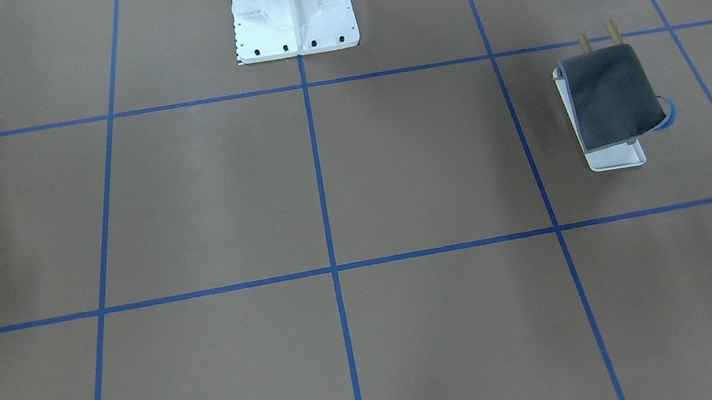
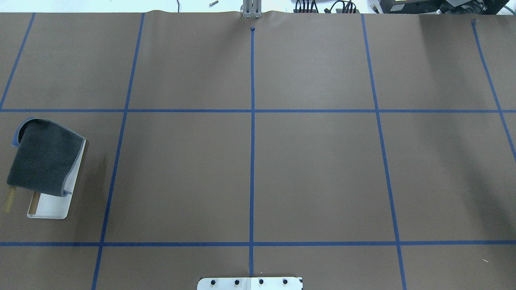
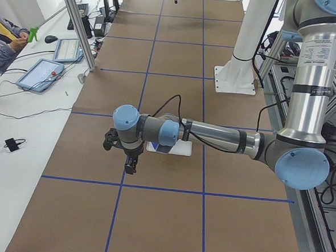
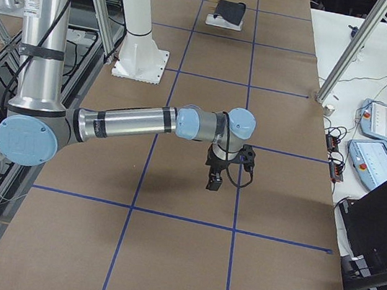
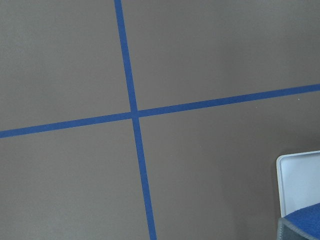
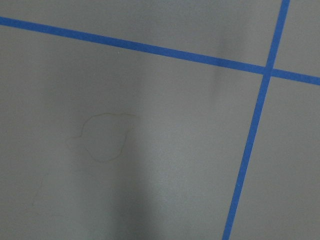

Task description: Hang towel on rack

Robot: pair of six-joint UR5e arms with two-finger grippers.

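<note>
The dark grey towel [image 1: 612, 94] lies draped over the two wooden rods [image 1: 613, 31] of the rack, whose white tray base [image 1: 618, 159] stands on the table. A blue corner of the towel curls out at one side. In the overhead view the towel [image 2: 42, 161] and the rack [image 2: 50, 209] are at the far left. The left wrist view shows a corner of the tray [image 5: 300, 180] and a blue bit of towel [image 5: 302, 225]. My left gripper [image 3: 130, 168] hangs above the table beside the rack, apart from it. My right gripper [image 4: 214, 185] hangs far from the rack. I cannot tell whether either is open or shut.
The large white bolted pedestal [image 1: 292, 12] stands at the robot's side of the table. Blue tape lines [image 2: 252, 161] divide the brown surface into squares. Tablets [image 3: 45, 73] and cables lie on the side bench, where an operator's arm [image 3: 5, 42] shows.
</note>
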